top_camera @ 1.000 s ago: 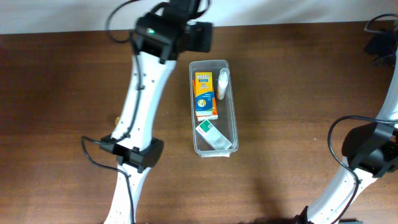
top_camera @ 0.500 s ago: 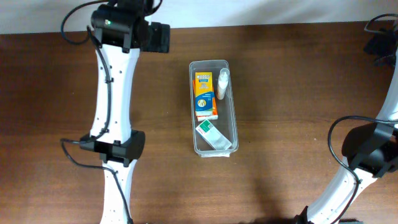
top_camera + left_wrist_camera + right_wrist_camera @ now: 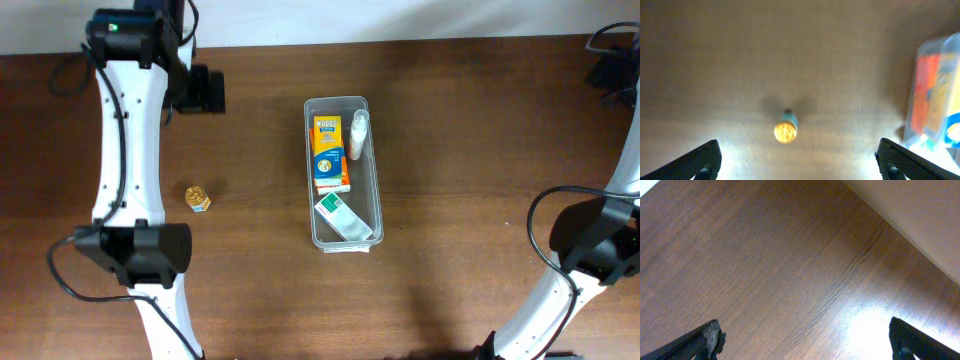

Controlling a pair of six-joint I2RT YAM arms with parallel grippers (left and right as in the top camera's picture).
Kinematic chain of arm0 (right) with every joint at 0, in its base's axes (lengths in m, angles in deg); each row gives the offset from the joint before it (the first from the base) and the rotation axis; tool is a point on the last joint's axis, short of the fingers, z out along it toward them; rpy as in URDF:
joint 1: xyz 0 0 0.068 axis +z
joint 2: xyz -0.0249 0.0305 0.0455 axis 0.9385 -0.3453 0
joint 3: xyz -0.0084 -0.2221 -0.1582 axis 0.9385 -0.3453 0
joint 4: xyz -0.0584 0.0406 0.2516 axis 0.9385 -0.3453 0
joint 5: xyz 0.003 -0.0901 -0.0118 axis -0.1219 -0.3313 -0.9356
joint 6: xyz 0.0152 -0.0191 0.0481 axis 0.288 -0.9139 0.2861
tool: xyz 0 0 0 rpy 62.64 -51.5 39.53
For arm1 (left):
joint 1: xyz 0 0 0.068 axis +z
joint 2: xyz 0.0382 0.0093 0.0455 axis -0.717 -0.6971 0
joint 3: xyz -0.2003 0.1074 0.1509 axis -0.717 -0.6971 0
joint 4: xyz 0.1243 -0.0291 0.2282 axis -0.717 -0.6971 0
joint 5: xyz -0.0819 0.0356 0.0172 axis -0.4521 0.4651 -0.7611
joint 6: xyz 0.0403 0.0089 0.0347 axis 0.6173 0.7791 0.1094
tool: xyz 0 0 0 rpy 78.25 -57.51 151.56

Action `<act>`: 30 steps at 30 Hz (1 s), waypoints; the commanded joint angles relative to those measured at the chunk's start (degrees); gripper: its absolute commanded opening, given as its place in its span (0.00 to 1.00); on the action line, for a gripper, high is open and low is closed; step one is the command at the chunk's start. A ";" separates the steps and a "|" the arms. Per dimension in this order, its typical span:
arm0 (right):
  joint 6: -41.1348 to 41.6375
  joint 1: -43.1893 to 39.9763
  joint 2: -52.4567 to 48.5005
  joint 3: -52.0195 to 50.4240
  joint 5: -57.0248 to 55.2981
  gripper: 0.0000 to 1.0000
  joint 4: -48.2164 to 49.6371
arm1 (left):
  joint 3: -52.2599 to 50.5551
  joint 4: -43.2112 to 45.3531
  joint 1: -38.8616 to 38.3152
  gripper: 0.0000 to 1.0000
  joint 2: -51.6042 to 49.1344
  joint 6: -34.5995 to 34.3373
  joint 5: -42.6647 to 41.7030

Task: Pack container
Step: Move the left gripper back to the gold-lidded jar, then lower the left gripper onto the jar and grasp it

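Left gripper spread wide, empty; small gold-capped jar on worktop, untouched. Right gripper spread, empty. Container holds orange box, white bottle.

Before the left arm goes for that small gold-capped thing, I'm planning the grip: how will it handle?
The gold-capped item looks round, but a sideways nudge on the smooth table would probably slide or tip it. It is tiny beside the container, so likely light. Its shiny cap may slip under a pinch. It is standing, not lying.
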 commanded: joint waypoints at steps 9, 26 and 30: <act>-0.17 -0.26 -0.44 -0.33 -1.07 0.98 -0.02 | -21.42 -0.11 3.13 0.99 1.27 -0.83 -4.90; -0.17 -0.26 -0.44 -0.33 -1.07 0.98 -0.02 | -39.67 11.13 7.10 0.99 1.25 3.91 -5.16; -0.17 -0.26 -0.44 -0.33 -1.07 0.98 -0.02 | -42.49 13.11 7.10 0.99 1.25 3.93 -5.14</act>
